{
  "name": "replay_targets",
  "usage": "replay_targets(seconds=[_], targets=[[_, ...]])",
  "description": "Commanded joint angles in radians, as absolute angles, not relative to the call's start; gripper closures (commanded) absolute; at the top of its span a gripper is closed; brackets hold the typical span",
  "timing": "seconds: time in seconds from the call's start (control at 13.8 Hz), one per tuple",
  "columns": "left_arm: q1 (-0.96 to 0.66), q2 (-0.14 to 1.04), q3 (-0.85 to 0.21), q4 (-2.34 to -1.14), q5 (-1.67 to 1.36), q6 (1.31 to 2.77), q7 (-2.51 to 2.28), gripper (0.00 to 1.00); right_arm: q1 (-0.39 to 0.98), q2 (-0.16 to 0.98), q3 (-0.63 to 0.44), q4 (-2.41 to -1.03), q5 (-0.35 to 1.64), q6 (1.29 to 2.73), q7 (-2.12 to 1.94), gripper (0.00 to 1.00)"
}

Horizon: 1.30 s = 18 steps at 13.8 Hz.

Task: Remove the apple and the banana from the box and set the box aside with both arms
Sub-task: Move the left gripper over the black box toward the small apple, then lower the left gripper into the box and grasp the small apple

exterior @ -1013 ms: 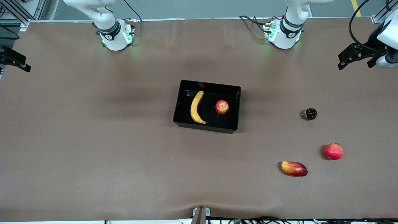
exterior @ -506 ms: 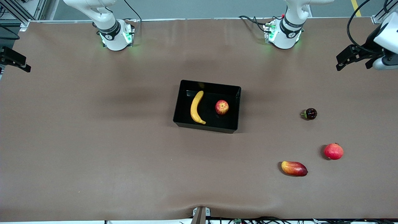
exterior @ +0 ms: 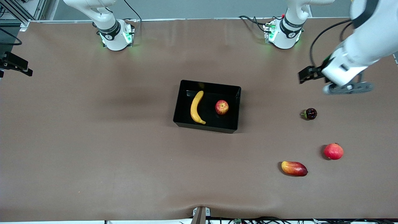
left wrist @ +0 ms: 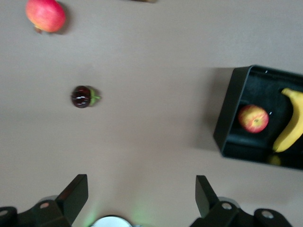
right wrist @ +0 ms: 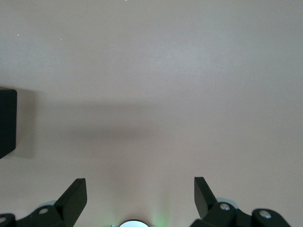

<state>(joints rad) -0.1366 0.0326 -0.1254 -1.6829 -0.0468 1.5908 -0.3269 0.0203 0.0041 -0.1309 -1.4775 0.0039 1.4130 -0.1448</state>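
The glossy black box (exterior: 206, 127) sits mid-table. Inside it the yellow banana (exterior: 196, 107) lies beside the small red-and-yellow apple (exterior: 222, 107). My left gripper (exterior: 306, 75) hangs over bare table toward the left arm's end, between the box and that end's edge. In the left wrist view it (left wrist: 141, 189) stands open with nothing between its fingers; the box (left wrist: 227, 118), apple (left wrist: 253, 118) and banana (left wrist: 289, 120) show off to one side. My right gripper (exterior: 15, 63) waits at the right arm's end of the table, open (right wrist: 140, 189) over bare cloth, with a corner of the box (right wrist: 7, 120) in sight.
Toward the left arm's end lie a small dark purple fruit (exterior: 310, 114), a round red fruit (exterior: 333, 151) and a red-and-yellow mango (exterior: 294, 168), all nearer the front camera than the left gripper. Brown cloth covers the table.
The left arm has swung in from the table's end toward the middle, bringing its open gripper over the table. The right gripper has barely shifted. The fruits and box have not moved.
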Motion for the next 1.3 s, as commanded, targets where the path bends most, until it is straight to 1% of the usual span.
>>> replay_targets(seconds=[0.0, 0.07, 0.22, 0.36, 0.58, 0.72, 0.87, 1.23], targets=[[-0.141, 0.084, -0.214, -1.721, -0.046, 1.695, -0.480, 0.00, 0.002, 0.008, -0.123, -1.468, 0.006, 1.414, -0.156, 0.00], [-0.144, 0.101, -0.251, -1.745, -0.045, 1.748, -0.548, 0.00, 0.000, 0.008, -0.123, -1.470, 0.006, 1.414, -0.156, 0.00], [-0.185, 0.142, -0.287, -1.767, 0.018, 1.831, -0.703, 0.00, 0.000, 0.011, -0.123, -1.468, 0.005, 1.416, -0.156, 0.00], [-0.270, 0.227, -0.288, -1.752, 0.048, 1.867, -0.928, 0.00, 0.002, 0.014, -0.123, -1.468, 0.005, 1.414, -0.156, 0.00], [-0.345, 0.345, -0.290, -1.753, 0.135, 1.920, -1.158, 0.00, 0.002, 0.014, -0.123, -1.468, 0.006, 1.414, -0.156, 0.00], [-0.382, 0.412, -0.288, -1.752, 0.161, 2.000, -1.283, 0.00, 0.002, 0.014, -0.123, -1.468, 0.006, 1.414, -0.156, 0.00], [-0.422, 0.462, -0.288, -1.750, 0.208, 2.064, -1.406, 0.00, 0.002, 0.014, -0.123, -1.468, 0.005, 1.414, -0.156, 0.00], [-0.468, 0.547, -0.288, -1.724, 0.225, 2.158, -1.568, 0.00, 0.002, 0.014, -0.123, -1.468, 0.005, 1.414, -0.156, 0.00]])
